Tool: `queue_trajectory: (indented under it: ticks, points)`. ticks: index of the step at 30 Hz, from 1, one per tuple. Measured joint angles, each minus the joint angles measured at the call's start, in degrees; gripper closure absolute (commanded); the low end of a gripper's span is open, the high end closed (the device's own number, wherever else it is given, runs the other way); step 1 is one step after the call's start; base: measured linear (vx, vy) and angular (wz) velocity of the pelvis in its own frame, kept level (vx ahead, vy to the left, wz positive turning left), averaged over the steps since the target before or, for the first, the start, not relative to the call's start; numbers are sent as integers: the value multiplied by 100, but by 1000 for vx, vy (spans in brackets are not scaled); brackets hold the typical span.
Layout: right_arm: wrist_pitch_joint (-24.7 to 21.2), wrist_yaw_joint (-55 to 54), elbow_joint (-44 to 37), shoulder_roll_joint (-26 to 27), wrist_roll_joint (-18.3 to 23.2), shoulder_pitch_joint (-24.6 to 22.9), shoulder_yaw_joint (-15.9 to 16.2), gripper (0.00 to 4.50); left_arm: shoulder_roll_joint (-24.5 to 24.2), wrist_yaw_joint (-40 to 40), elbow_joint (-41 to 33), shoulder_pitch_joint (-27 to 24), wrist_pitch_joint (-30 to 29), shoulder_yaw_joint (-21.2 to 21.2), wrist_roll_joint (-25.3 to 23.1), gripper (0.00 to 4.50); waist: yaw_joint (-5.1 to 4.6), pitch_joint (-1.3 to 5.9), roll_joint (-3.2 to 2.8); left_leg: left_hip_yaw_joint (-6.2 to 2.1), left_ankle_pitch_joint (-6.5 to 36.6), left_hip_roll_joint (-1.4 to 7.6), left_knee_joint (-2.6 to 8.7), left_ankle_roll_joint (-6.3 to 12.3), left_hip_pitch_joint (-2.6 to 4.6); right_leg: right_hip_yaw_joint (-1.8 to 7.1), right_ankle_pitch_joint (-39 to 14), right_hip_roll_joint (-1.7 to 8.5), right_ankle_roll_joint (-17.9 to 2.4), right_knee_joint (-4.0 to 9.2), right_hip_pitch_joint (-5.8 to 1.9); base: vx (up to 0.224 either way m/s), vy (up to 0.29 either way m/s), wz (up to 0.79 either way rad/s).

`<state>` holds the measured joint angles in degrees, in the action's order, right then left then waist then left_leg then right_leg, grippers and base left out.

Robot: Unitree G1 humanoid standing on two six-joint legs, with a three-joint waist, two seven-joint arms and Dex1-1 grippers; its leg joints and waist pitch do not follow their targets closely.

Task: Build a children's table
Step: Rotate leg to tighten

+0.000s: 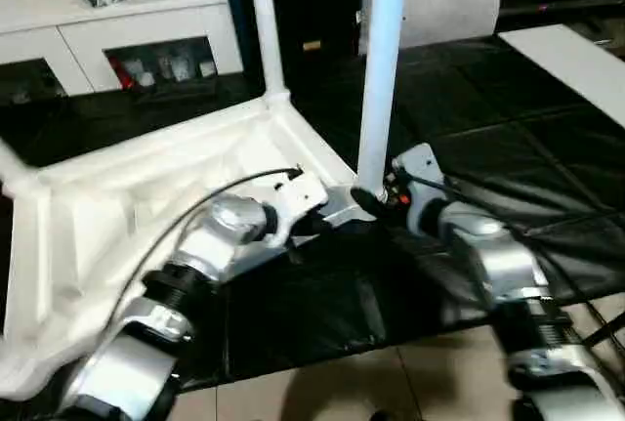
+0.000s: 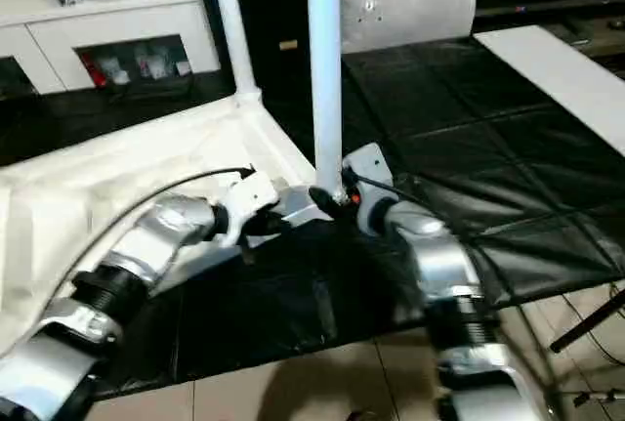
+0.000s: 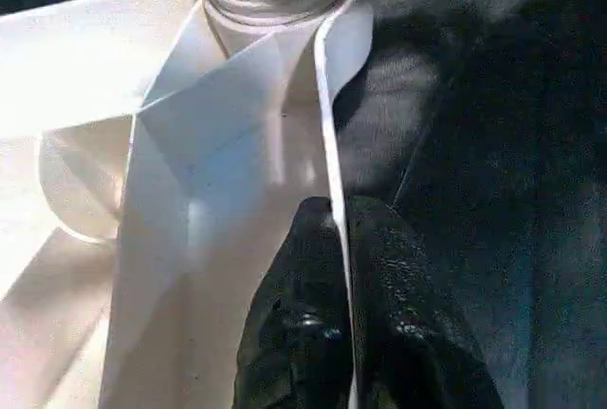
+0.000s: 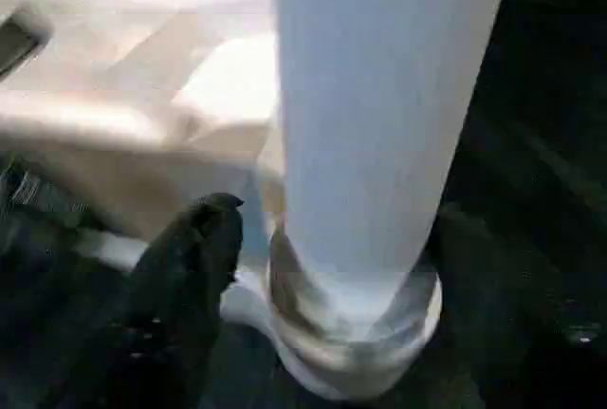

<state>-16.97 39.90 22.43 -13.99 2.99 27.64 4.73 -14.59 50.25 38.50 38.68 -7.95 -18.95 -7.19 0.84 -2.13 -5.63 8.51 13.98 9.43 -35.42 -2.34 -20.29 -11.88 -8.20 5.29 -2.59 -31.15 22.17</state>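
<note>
The white tabletop [image 1: 127, 196] lies upside down on the black mat, ribbed underside up. One white leg [image 1: 383, 69] stands upright in its near right corner socket, and a second leg [image 1: 264, 21] stands in the far corner. My left gripper [image 3: 337, 214] is shut on the tabletop's thin rim [image 3: 332, 96], just short of that near corner. My right gripper [image 4: 341, 229] sits at the base of the near leg [image 4: 379, 124], with the leg between its open jaws. One black finger [image 4: 194, 267] stands a little off the tube.
The black mat [image 1: 488, 128] covers the floor under the work, with tiles [image 1: 391, 382] at its near edge. A grey cushion [image 1: 439, 1] leans behind the legs. A white cabinet [image 1: 127, 21] stands at the back left and a white board [image 1: 576, 60] lies at the right.
</note>
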Motion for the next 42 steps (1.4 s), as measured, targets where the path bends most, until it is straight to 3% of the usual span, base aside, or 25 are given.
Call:
queue_trajectory:
  ticks: [5,9,14,15,18,24,35,42]
  points:
    - [527,1182,-114,-595,153,-261,215,41,-381,524,3,-12,460,-20,-18,450,115,0,0,1,-2,8,-25,-1,-73,4,-26,0,-24,-70,95,0,0,0]
    - [648,2222,-61,-1117,293,-251,279,41,-682,1206,4,-105,1097,-184,66,450,244,-1,4,3,-2,13,-38,-1,-73,5,-35,0,-31,-93,101,0,0,0]
    - [658,3040,112,-1274,586,-89,387,41,-816,1793,50,-125,1603,-324,130,450,437,-2,10,8,-3,18,-56,-2,-71,8,-32,0,-35,-99,99,0,0,0]
    - [658,3236,132,-1288,645,-39,418,66,-845,1929,54,-125,1708,-356,139,450,469,4,23,8,-3,19,-58,-2,-72,8,-32,0,-35,-100,99,0,0,0]
    - [646,3627,172,-1314,746,29,492,87,-890,2217,54,-124,1847,-399,191,450,547,4,70,10,-3,21,-58,-2,-71,9,-32,0,-35,-102,99,0,0,0]
    - [637,4155,365,-1313,789,189,713,145,-965,2585,43,-140,2033,-455,264,450,632,4,118,16,-3,23,-59,-3,-67,14,-32,0,-37,-109,99,0,0,0]
    - [633,4412,529,-1312,842,251,718,232,-1021,2746,-128,-268,2053,-446,387,450,695,3,128,24,-4,25,-59,-6,-62,19,-32,0,-37,-113,100,0,0,0]
    - [590,4324,357,-1250,859,148,692,249,-997,2761,-235,-394,1753,-316,500,450,709,4,127,32,-4,27,-59,-6,-55,25,-32,0,-37,-117,100,0,0,0]
